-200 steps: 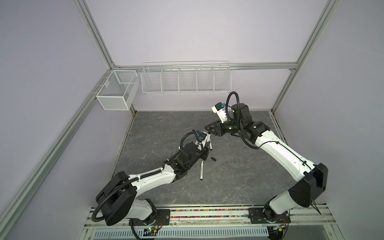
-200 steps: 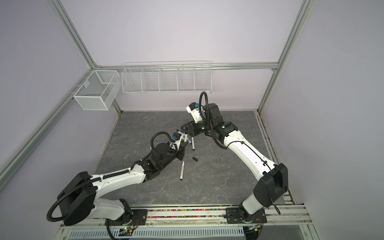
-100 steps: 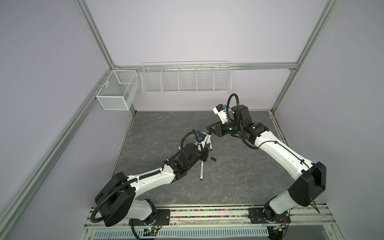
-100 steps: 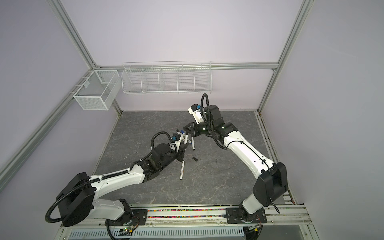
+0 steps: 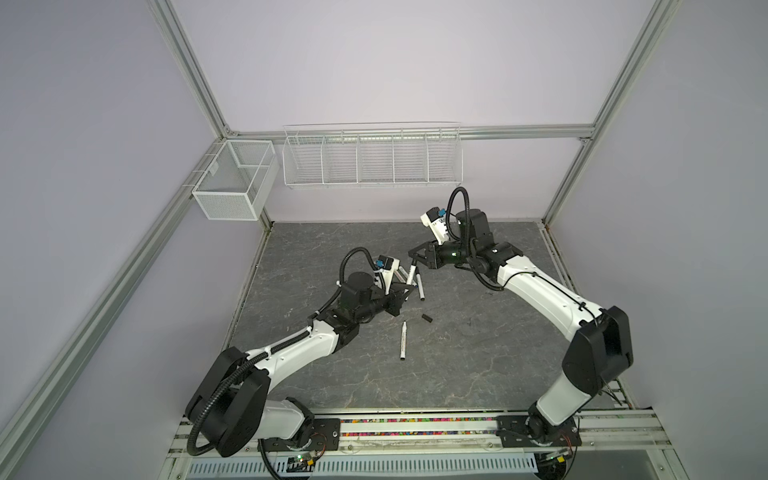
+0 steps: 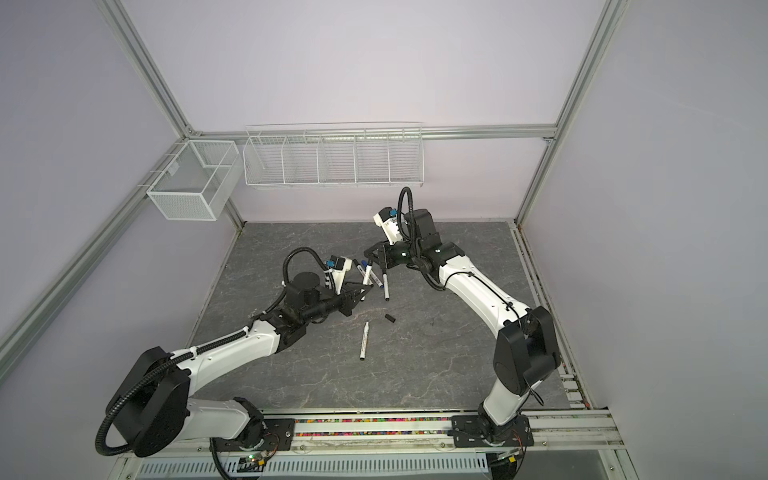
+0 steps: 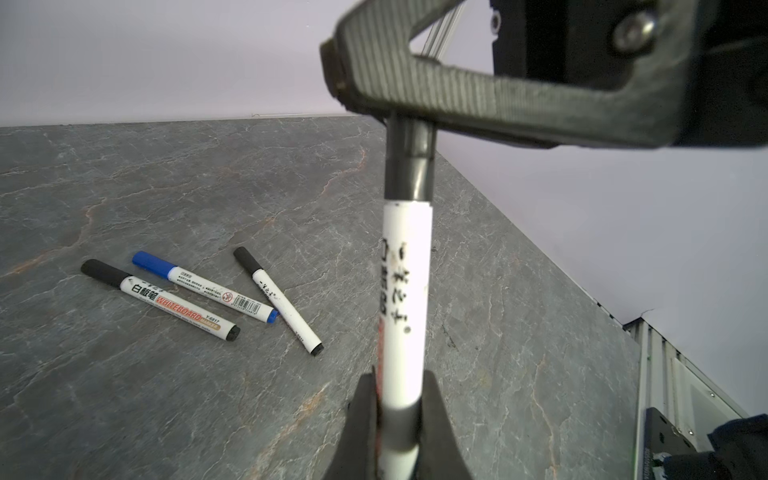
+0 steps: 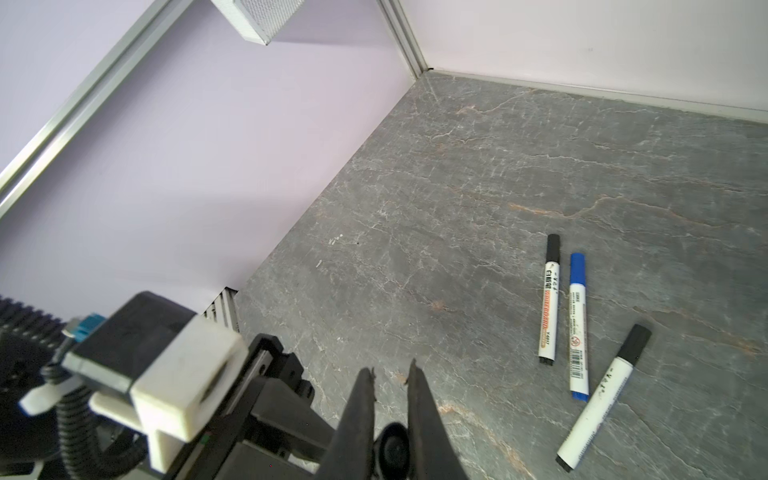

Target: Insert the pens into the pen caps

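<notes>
The left gripper [image 7: 399,399] clamps a white marker pen [image 7: 405,291] by its barrel; the right gripper [image 8: 390,376] pinches the black cap [image 7: 409,166] on its end (3 capped pens [image 7: 203,291] lie nearby).

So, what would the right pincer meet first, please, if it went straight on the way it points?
Probably bare tabletop, though depth is unclear: the right pincer, shut on the black cap, aims beside the left arm's camera.
</notes>
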{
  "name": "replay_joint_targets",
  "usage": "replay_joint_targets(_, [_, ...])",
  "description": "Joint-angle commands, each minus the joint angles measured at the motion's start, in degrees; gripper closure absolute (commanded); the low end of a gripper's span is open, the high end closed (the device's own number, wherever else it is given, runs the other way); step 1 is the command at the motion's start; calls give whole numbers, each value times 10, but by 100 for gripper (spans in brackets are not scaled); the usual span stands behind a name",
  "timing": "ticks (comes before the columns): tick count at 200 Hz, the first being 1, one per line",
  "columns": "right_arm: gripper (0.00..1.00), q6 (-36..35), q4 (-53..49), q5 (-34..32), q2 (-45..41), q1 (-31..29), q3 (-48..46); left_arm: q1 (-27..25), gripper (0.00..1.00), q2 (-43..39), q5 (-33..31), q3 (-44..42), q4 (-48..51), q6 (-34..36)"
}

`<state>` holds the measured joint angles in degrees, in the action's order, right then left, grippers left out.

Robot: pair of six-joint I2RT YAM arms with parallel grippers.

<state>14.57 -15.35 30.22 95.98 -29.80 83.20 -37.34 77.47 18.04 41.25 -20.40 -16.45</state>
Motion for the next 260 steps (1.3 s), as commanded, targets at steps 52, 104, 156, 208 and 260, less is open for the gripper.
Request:
replay_joint_targets(52, [93,-17,-171,117,-8,16,-65,66,100,-31,-83,65,-188,-67])
replay_joint_targets(104, [93,-74,-228,10,1,-36,-55,53,100,-5,-111,76,-192,-80])
replay_joint_targets(156, [93,0,-155,50,-11,15,-84,38,100,-12,-139,102,-122,-46])
replay_joint_targets(208, [91,-60,-197,110,7,-32,-61,39,100,-12,-166,103,-116,-69])
replay_joint_targets(260, [92,-135,-278,-23,29,-87,-54,65,100,3,-178,147,-120,-67])
